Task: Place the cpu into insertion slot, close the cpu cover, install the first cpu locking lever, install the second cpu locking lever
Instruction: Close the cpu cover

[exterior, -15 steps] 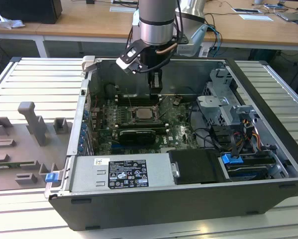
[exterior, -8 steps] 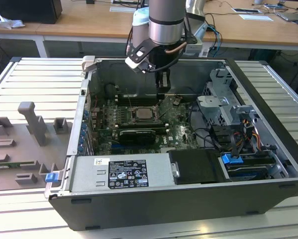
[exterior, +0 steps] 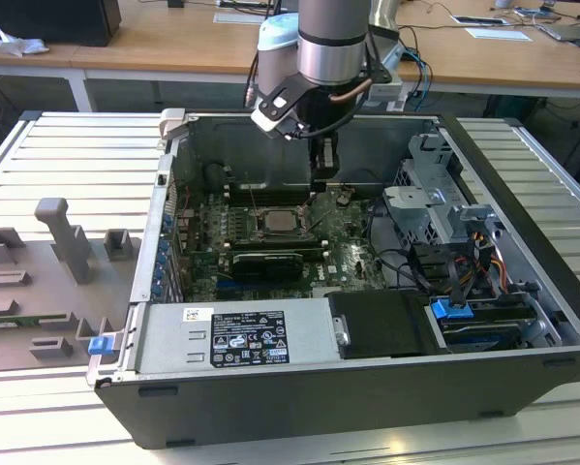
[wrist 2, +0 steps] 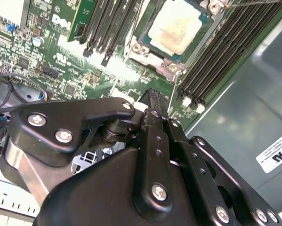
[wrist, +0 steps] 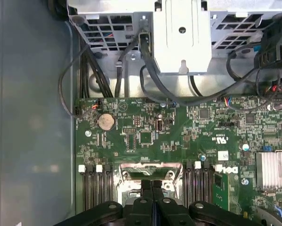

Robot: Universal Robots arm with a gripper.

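Note:
The cpu [wrist 2: 176, 28] shows its pale silver face and lies flat in the insertion slot [exterior: 278, 222] on the green board. The cpu cover [wrist 2: 144, 49], a shiny metal frame, lies down around the chip. A thin wire locking lever [wrist 2: 173, 94] runs from the socket's corner towards my fingertips. Another wire lever [wrist 2: 253, 4] crosses the far side of the socket. My gripper [exterior: 323, 172] hangs just beyond the socket's edge, above the board. In both wrist views its black fingers [wrist: 149, 197] meet, and the gripper [wrist 2: 152, 94] is shut with nothing seen between them.
Long black memory slots [wrist 2: 225, 52] flank the socket on both sides. A metal drive cage [exterior: 444, 208] with cables stands at the exterior view's right, and a power supply [exterior: 236, 337] lies along the case front. Grey fixtures [exterior: 62, 242] sit on the table at the exterior view's left.

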